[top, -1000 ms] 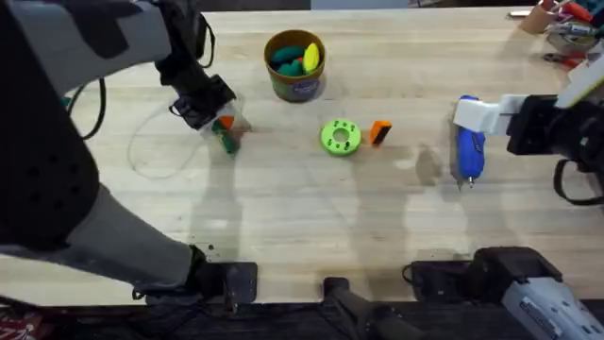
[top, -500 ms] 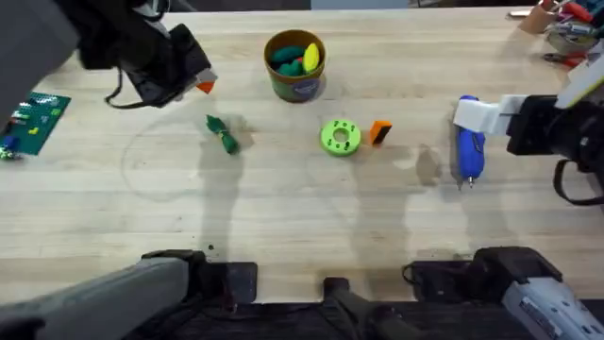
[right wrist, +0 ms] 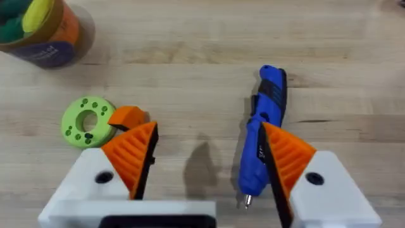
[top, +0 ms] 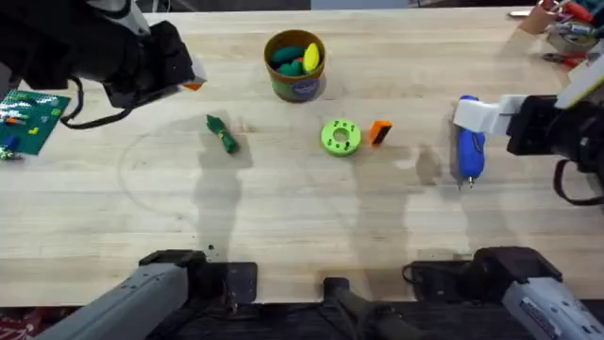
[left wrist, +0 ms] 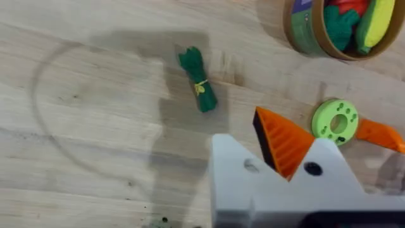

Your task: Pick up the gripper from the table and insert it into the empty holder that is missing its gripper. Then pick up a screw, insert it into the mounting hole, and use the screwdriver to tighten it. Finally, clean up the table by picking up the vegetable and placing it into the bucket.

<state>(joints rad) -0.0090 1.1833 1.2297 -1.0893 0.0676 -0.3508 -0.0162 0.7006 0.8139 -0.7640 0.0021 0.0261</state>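
The vegetable [top: 222, 134] lies loose on the worktop [top: 283, 217], well short of the bucket [top: 294, 64] — the left end effector [top: 175, 76] hovers above, its state unclear. The right end effector [right wrist: 209, 171] stands spread beside the screwdriver [right wrist: 262, 142]. Risk: a misaligned descent nudges that slender vegetable aside.

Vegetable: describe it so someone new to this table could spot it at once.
Start at the bucket, the round tub near the table's far edge holding teal and yellow toy foods. The vegetable lies alone on bare wood, to the left of the bucket and nearer the arms' bases, left of the green disc. It is slender and dark green with a knotted leafy end, unlike the fatter toys in the tub.
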